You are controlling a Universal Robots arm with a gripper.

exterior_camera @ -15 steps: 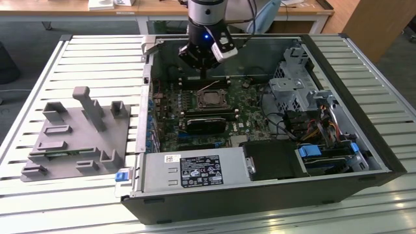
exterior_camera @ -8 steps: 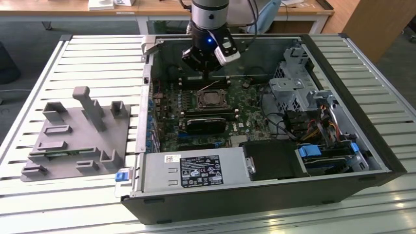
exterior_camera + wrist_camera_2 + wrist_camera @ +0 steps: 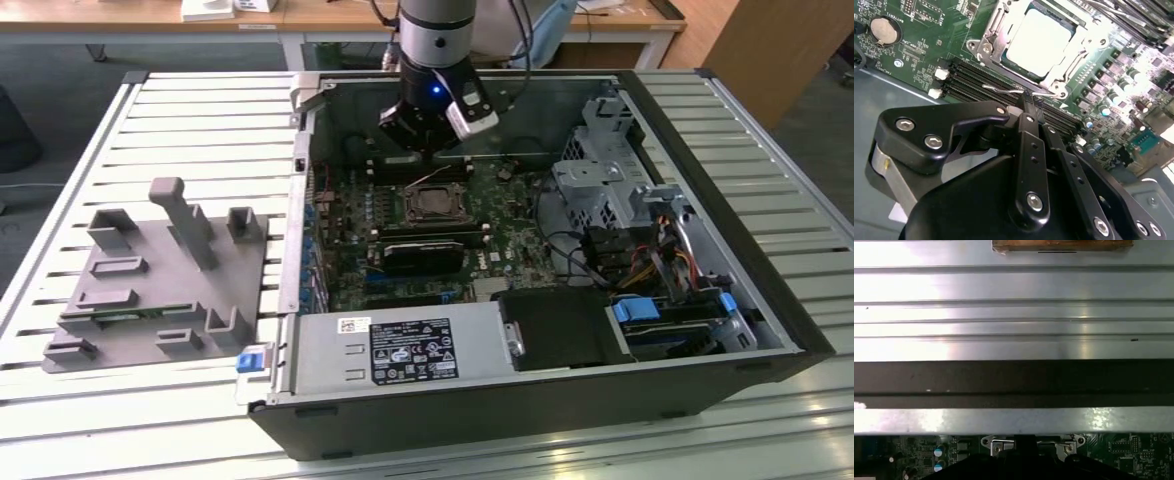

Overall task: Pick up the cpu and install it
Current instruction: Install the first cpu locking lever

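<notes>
cpu (image 3: 1040, 39) just beyond end effector (image 3: 1027, 101)

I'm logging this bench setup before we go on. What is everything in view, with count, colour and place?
computer case: one, black and grey, open on the slatted table.
motherboard: one, green, inside the case.
cpu: one, silver-grey, seated in the socket on the motherboard.
power supply: one, grey, at the case's near edge.
fixture tray: one, grey, on the table at the exterior view's left.
slatted table: one, pale metal.
claw: one, black, its tip by the socket's wire lever.
</notes>
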